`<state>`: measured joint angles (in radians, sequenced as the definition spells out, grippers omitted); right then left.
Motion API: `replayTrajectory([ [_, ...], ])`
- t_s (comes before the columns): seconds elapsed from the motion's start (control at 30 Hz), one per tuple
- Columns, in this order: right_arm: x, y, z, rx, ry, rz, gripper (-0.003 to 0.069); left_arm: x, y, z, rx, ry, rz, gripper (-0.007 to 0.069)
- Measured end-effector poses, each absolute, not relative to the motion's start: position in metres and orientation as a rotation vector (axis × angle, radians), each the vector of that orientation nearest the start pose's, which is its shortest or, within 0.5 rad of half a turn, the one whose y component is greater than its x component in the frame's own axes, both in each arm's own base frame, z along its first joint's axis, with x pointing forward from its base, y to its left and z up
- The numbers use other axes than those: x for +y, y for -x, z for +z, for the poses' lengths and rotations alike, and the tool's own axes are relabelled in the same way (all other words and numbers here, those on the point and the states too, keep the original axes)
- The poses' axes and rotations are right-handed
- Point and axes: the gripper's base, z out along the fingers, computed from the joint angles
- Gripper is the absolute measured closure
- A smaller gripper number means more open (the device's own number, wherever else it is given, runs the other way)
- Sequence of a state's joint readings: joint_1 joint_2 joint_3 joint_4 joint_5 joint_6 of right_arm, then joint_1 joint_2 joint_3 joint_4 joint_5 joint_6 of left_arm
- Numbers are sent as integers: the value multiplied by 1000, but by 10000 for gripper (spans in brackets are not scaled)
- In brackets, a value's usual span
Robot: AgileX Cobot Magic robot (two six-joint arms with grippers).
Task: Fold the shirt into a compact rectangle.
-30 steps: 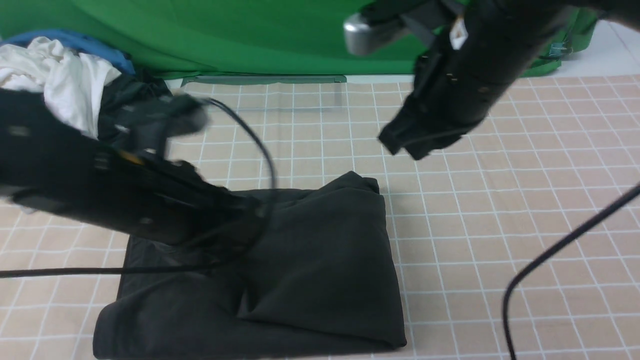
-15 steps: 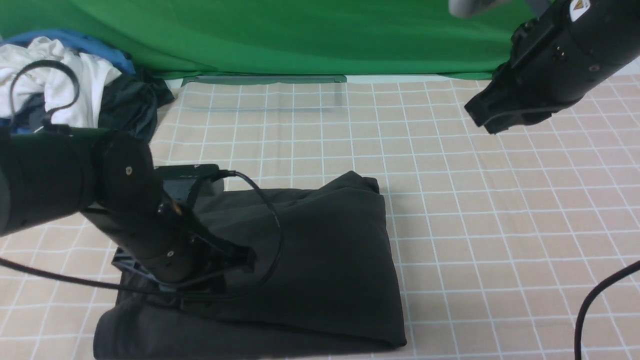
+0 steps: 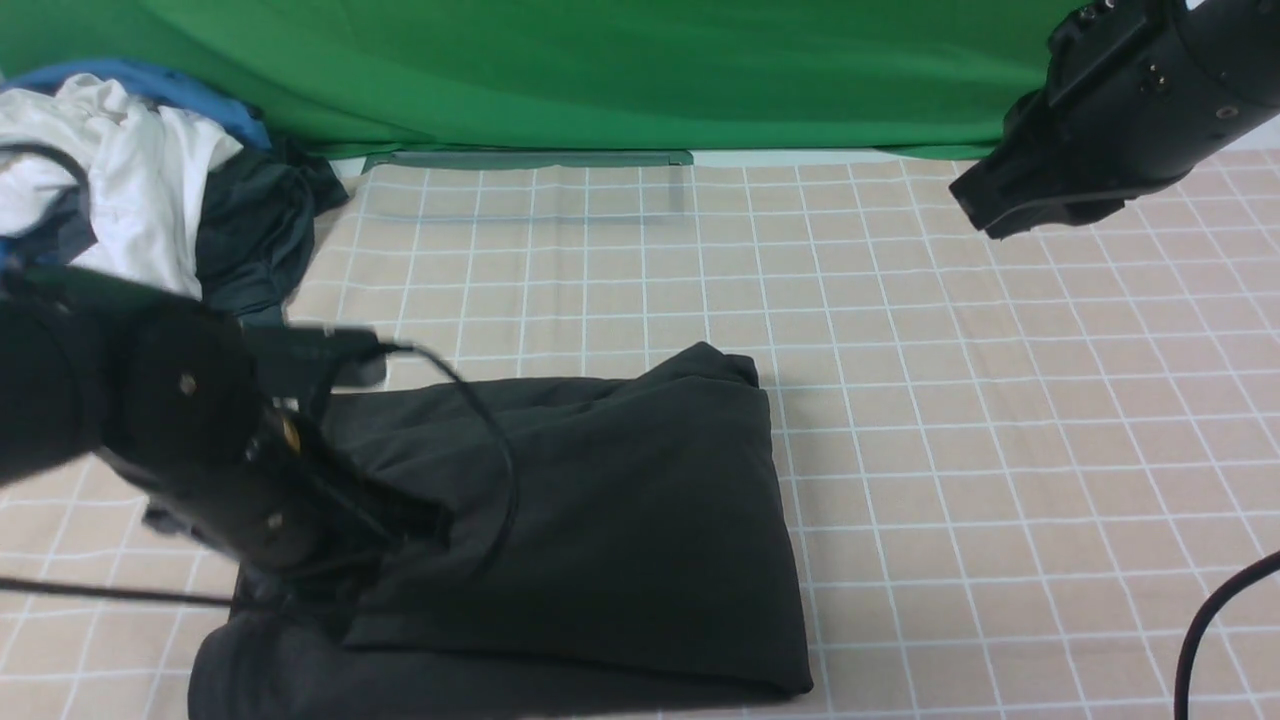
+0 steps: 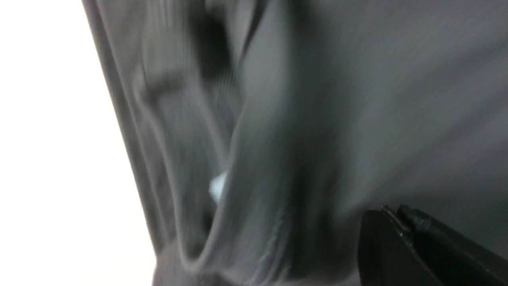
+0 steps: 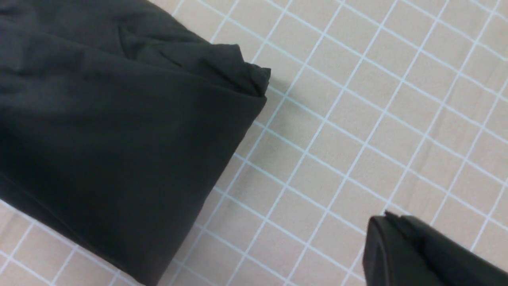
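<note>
shirt — beneath left pincer

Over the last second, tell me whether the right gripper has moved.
Yes. In the front view the right gripper has swung away to the robot's right, off the area beyond the shirt toward the right end of the green backdrop.

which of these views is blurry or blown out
Left wrist view: motion-smeared shirt fabric, one side washed out to pure white, only the shut fingers fairly sharp. Front view: left arm slightly smeared, the rest clear. Right wrist view: sharp, evenly lit checked cloth.
</note>
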<state>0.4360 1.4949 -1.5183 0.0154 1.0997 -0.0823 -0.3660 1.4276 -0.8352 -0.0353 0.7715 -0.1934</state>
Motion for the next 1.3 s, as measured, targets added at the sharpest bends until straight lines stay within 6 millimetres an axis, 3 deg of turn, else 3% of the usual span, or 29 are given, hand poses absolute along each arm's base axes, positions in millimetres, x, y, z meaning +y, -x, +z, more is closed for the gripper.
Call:
replayTrajectory([
  [0.1,133,-282,384,2472,652,157,621,-93,-244,234,2784,-233,-141,606],
  [0.23,130,-276,392,2447,644,162,621,-84,-244,221,2833,-177,-82,606],
  [0.33,120,-259,411,2394,627,167,621,-54,-241,188,2920,15,-37,606],
  [0.4,115,-249,421,2363,618,169,621,-41,-238,177,2932,78,-62,606],
  [0.5,105,-227,441,2292,597,181,621,-30,-237,168,2929,121,-141,606],
  [0.63,92,-199,463,2201,565,200,621,-20,-235,173,2903,187,-176,606],
  [0.77,74,-159,488,2079,534,220,621,-16,-227,202,2787,190,-193,606],
  [0.93,49,-111,508,1941,468,215,621,-18,-205,258,2600,138,-242,606],
  [1.0,34,-85,512,1854,413,209,621,-20,-186,285,2494,91,-278,606],
  [1.17,8,-43,500,1711,327,186,621,-24,-149,320,2304,45,-347,606],
  [1.3,-5,-18,472,1602,264,207,621,-24,-123,339,2170,23,-363,606],
])
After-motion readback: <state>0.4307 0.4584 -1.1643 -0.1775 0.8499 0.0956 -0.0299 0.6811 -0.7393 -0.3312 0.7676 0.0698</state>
